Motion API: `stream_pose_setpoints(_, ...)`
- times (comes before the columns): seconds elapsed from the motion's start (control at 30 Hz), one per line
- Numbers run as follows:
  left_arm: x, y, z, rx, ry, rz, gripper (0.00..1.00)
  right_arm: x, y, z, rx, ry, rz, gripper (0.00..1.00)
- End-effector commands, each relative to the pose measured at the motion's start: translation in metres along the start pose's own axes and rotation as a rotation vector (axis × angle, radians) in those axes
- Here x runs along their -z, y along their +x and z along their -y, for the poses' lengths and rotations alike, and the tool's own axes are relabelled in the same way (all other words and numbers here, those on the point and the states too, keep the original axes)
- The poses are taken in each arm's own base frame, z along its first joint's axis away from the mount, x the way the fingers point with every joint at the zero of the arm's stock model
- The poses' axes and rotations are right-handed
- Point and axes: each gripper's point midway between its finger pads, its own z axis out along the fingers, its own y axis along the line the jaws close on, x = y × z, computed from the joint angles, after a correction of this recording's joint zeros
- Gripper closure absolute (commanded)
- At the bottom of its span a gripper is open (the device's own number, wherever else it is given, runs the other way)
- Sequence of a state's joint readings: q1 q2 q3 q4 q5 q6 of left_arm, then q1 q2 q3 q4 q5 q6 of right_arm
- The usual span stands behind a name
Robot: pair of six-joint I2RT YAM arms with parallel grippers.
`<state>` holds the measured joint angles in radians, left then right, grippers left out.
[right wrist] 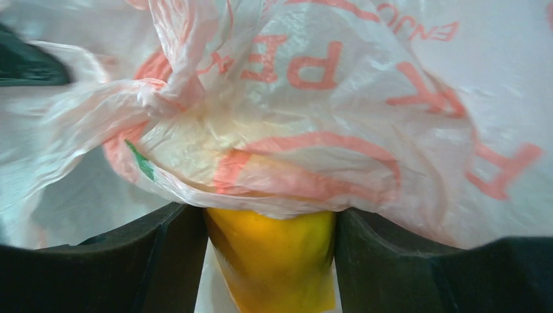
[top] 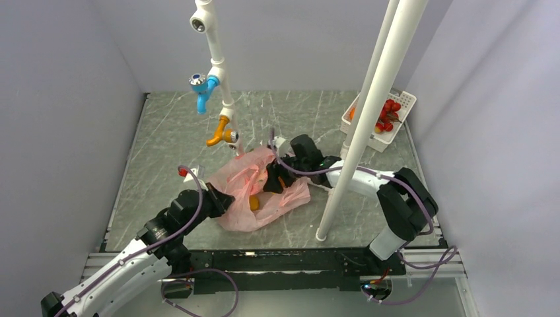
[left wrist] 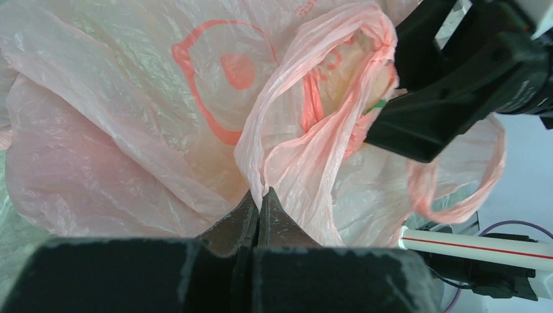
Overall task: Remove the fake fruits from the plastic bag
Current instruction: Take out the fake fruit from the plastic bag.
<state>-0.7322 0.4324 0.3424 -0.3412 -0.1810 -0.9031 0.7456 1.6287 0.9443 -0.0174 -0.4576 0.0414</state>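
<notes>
Crumpled translucent pink plastic bag (top: 245,212) holds a glossy yellow-orange fake fruit (right wrist: 274,261).

Robotics lab cell, blank walls (top: 66,99), white pipe frame (top: 368,112)

light: bright, even | shadows: soft | wrist views: near edges blurred

Thin crinkly translucent pink plastic bag (top: 261,191) with red print over the right tool (right wrist: 269,225), smooth glossy yellow fake fruit (right wrist: 274,267) between its matt black fingers (right wrist: 98,274), grey veined, faintly shiny stone-look tabletop (top: 172,139) beneath, white slotted plastic basket (top: 404,99) beyond
</notes>
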Motion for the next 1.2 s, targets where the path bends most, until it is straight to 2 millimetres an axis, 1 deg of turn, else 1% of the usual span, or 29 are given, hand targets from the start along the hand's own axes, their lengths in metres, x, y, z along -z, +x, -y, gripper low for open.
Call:
stream_pose_setpoints(0.0,0.001,-0.013,0.01,0.0,0.025,0.037,1.0,0.031,-0.024,-0.035,-0.047,-0.287,0.106,0.76)
stream_pose_setpoints(0.07,0.003,-0.016,0.012,-0.003,0.025,0.048,1.0,0.039,-0.021,-0.039,-0.054,-0.332,0.096,0.79)
stream_pose_setpoints(0.13,0.005,-0.02,0.012,-0.006,0.021,0.06,1.0,0.044,-0.014,-0.045,-0.061,-0.356,0.061,0.84)
stream_pose_setpoints(0.27,0.007,-0.027,0.016,-0.019,0.027,0.083,1.0,0.055,-0.002,-0.06,-0.079,-0.409,0.022,0.96)
stream_pose_setpoints(0.33,0.007,-0.03,0.019,-0.021,0.039,0.094,1.0,0.058,0.003,-0.066,-0.069,-0.419,0.003,0.99)
stream_pose_setpoints(0.4,0.006,-0.031,0.021,-0.015,0.046,0.098,1.0,0.06,0.004,-0.075,-0.061,-0.445,-0.004,1.0)
stream_pose_setpoints(0.47,0.004,-0.031,0.023,-0.012,0.052,0.098,1.0,0.064,-0.002,-0.081,-0.069,-0.472,0.019,1.0)
stream_pose_setpoints(0.57,0.001,-0.027,0.023,-0.018,0.05,0.078,1.0,0.076,-0.02,-0.094,-0.057,-0.516,0.079,1.0)
stream_pose_setpoints(0.7,-0.001,-0.023,0.021,-0.026,0.042,0.058,1.0,0.09,-0.049,-0.107,-0.034,-0.573,0.148,1.0)
stream_pose_setpoints(0.8,-0.001,-0.022,0.022,-0.024,0.051,0.055,1.0,0.101,-0.07,-0.111,-0.016,-0.546,0.198,1.0)
stream_pose_setpoints(0.87,-0.002,-0.022,0.022,-0.027,0.054,0.061,1.0,0.105,-0.081,-0.102,0.0,-0.449,0.245,1.0)
stream_pose_setpoints(0.9,-0.002,-0.022,0.02,-0.027,0.047,0.062,1.0,0.107,-0.084,-0.091,-0.013,-0.376,0.263,1.0)
stream_pose_setpoints(0.93,-0.001,-0.021,0.019,-0.025,0.041,0.06,1.0,0.109,-0.09,-0.077,-0.035,-0.295,0.29,1.0)
stream_pose_setpoints(0.97,0.0,-0.021,0.02,-0.024,0.043,0.055,1.0,0.113,-0.098,-0.055,-0.083,-0.179,0.331,1.0)
stream_pose_setpoints(1.0,0.002,-0.021,0.021,-0.023,0.046,0.052,1.0,0.121,-0.1,-0.039,-0.132,-0.116,0.361,1.0)
stream_pose_setpoints(1.03,0.003,-0.022,0.022,-0.022,0.051,0.054,1.0,0.13,-0.099,-0.027,-0.179,-0.086,0.39,1.0)
stream_pose_setpoints(1.1,0.003,-0.024,0.021,-0.026,0.058,0.068,1.0,0.154,-0.1,-0.006,-0.22,-0.032,0.488,1.0)
stream_pose_setpoints(1.17,0.004,-0.023,0.018,-0.016,0.046,0.075,1.0,0.171,-0.093,0.018,-0.263,0.103,0.551,1.0)
